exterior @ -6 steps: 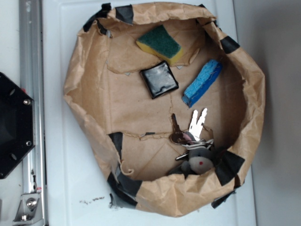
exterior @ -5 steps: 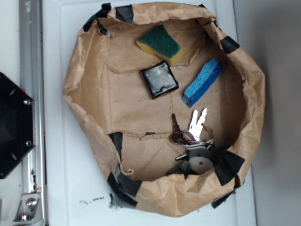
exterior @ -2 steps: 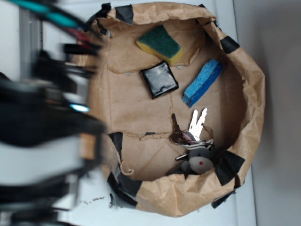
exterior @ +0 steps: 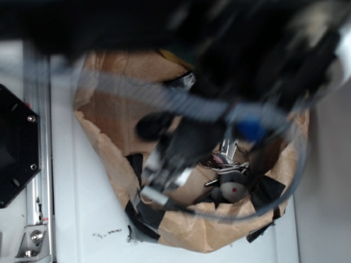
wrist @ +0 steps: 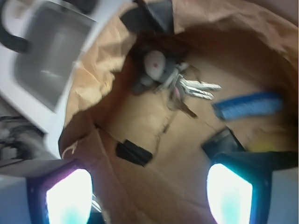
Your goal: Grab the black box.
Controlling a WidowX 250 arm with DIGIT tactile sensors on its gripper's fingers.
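- Container: brown paper bag [exterior: 104,118], rim rolled down and patched with black tape; its folded wall keeps the loose items corralled on one floor.
- Task item: black box [wrist: 223,141], lying flat on the bag floor. In the wrist view it sits at about 4 o'clock of the frame, just above the right finger, with the blue sponge [wrist: 247,105] near it at 2 o'clock. In the exterior view only a glossy corner [exterior: 185,81] shows, at 12 o'clock in the bag.
- Gripper [wrist: 149,198]: both fingers [wrist: 231,196] stand well apart at the lower frame edge, nothing between them; judged spread for a descent onto the box, which is off to the right of the gap.
- Other contents: key bunch [wrist: 191,91] and grey plush toy [wrist: 156,70], touching, at 12 o'clock in the wrist view.
- Exterior view only: motion-blurred arm [exterior: 230,71] covering most of the bag; black hexagonal plate [exterior: 13,145] at 9 o'clock, outside the bag.
- Wrist view only: clear bag floor between keys and box.
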